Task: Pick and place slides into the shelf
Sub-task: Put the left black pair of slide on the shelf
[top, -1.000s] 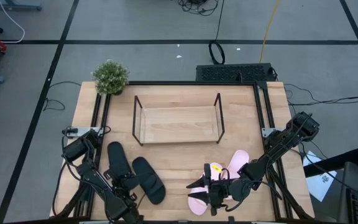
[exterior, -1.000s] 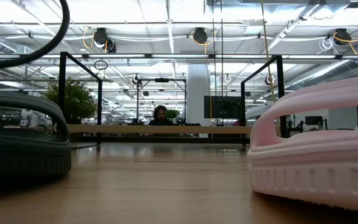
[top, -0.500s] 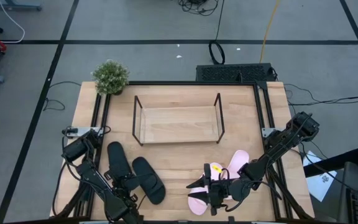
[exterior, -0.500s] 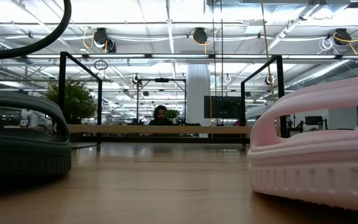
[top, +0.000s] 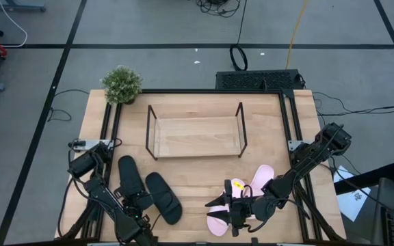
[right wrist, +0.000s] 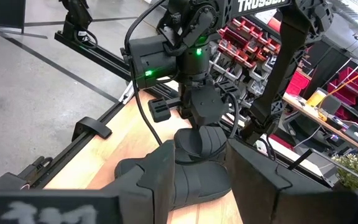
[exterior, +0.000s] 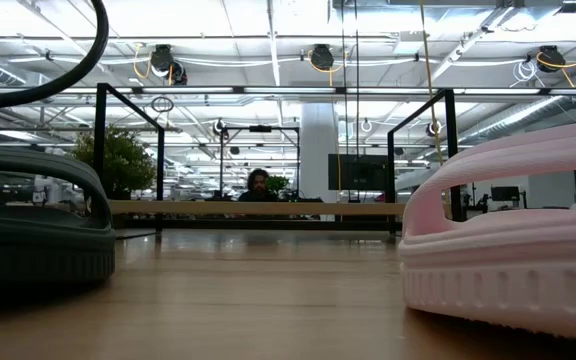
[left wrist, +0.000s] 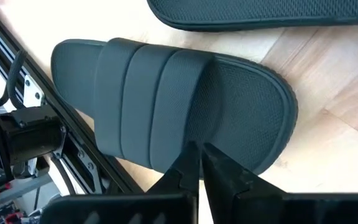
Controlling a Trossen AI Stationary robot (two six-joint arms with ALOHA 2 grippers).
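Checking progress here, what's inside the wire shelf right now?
Nothing: the shelf shows only its bare wooden base. The black slides and pink slides lie on the table, no part of the base covered.

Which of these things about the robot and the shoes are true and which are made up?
1. The shelf has no slides in it. True.
2. The two black slides lie near the right arm. False: they lie by the left arm, and the pink slides lie by the right arm.
3. The left gripper has its fingers pressed together above a black slide. True.
4. The right gripper is shut. False: its fingers stand apart.
5. A small plant stands inside the shelf. False: it stands at a far table corner, outside the shelf.
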